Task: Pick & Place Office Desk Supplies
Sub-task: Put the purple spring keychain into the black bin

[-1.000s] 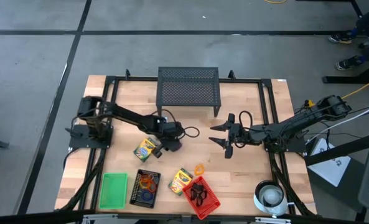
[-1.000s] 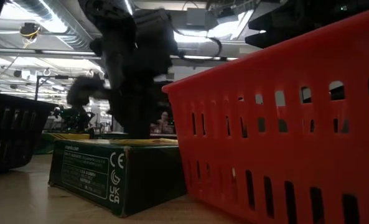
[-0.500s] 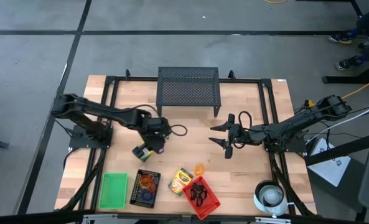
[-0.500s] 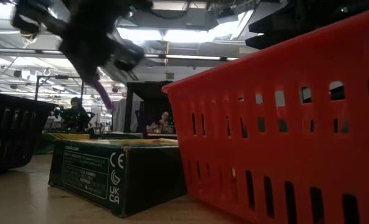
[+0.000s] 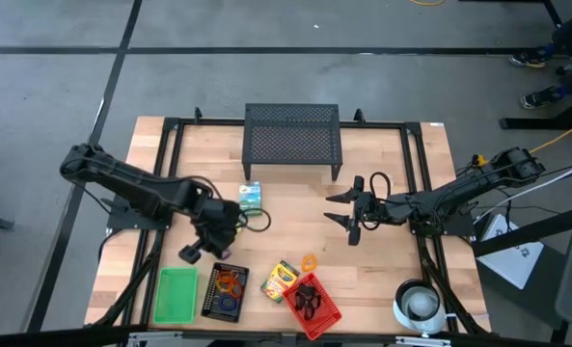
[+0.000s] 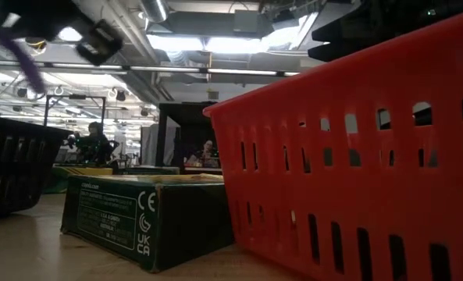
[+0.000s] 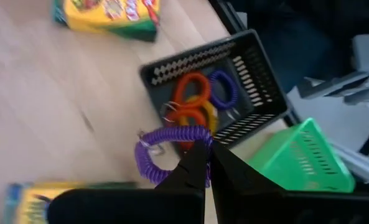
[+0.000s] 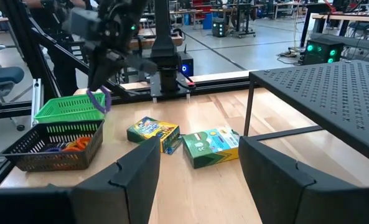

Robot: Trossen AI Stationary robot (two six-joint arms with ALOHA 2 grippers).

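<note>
My left gripper (image 5: 220, 246) hangs above the table just beyond the far end of the black basket (image 7: 249, 68), shut on a purple coil ring (image 7: 162, 149). Orange (image 7: 190, 87), yellow and purple rings lie in that basket. Two crayon boxes (image 8: 153, 132) (image 8: 210, 146) lie flat mid-table; one (image 5: 251, 198) shows beside the left arm. Another box (image 5: 280, 280) lies by the red basket (image 5: 314, 301), with an orange ring (image 5: 309, 260) near it. My right gripper (image 5: 353, 214) hovers open at mid-right, touching nothing. My left gripper pinches the purple coil ring between its two fingertips at one spot on the loop (image 7: 193, 135). The fingers slant down toward the table's near edge. The ring hangs below the fingers (image 8: 100, 99), lifted clear of the table and the basket.
The black mesh stand (image 5: 292, 135) stands at the far middle. A green basket (image 5: 175, 294) sits left of the black one, the red basket holds black clips, and a white roll (image 5: 421, 304) is at the near right corner.
My left gripper has risen from the table's middle and swung toward the near left, toward the black basket, turning as it went. It stays shut on the purple coil ring, which has been lifted clear. A crayon box once under the gripper now shows.
</note>
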